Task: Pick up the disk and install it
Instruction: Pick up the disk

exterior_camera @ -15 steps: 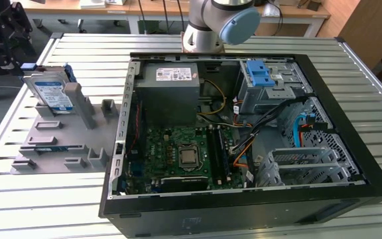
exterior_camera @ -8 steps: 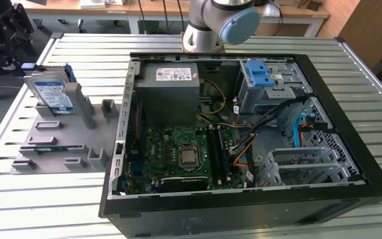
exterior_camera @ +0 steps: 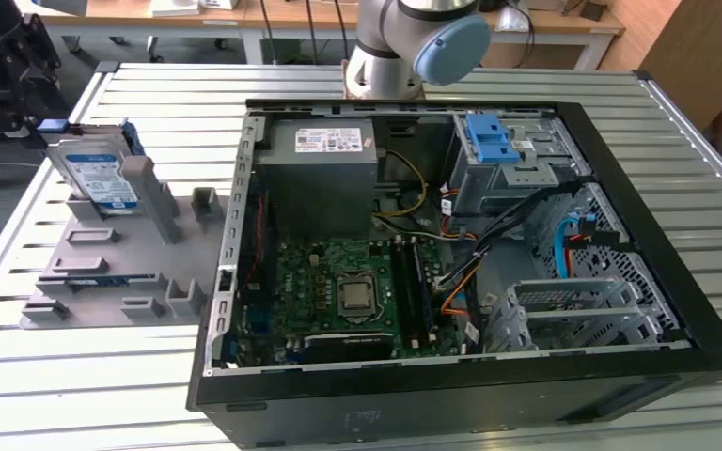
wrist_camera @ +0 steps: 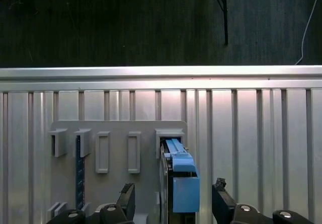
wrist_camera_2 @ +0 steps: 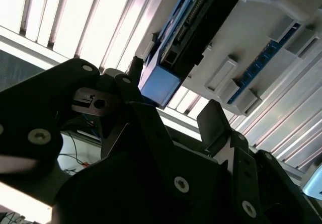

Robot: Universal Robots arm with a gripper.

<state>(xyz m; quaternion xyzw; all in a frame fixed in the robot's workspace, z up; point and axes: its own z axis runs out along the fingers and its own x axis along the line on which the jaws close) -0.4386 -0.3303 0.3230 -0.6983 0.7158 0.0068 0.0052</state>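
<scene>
Writing: the disk (exterior_camera: 95,178) carried a white-and-blue label, and the power supply (exterior_camera: 317,174) a white sticker. The print on either could not be made out.

Containers: an open black computer case (exterior_camera: 662,188) lay on the slatted metal table (exterior_camera: 86,376). Inside it sat the power supply at the far left, a green motherboard (exterior_camera: 336,282) nearer, and a metal drive cage with a blue latch (exterior_camera: 499,150) at the far right. Loose cables (exterior_camera: 549,235) ran between them. To the exterior view's left of the case stood a grey fixture block (exterior_camera: 123,272) with several slots. The disk stood on edge in the slot at the block's far end. A thin blue-edged strip (wrist_camera: 78,168) filled another slot.

Disk and jaws: the arm's black head (exterior_camera: 10,66) hung at the far left of the exterior view, just beside the disk's upper end. In both wrist views the blue carrier end of the disk (wrist_camera: 183,183) (wrist_camera_2: 160,84) lay between the two fingers (wrist_camera: 221,196). A gap showed on each side.

Jaws: released, spread wide and straddling the carrier without touching it. The disk was seated in the fixture, not lifted.
</scene>
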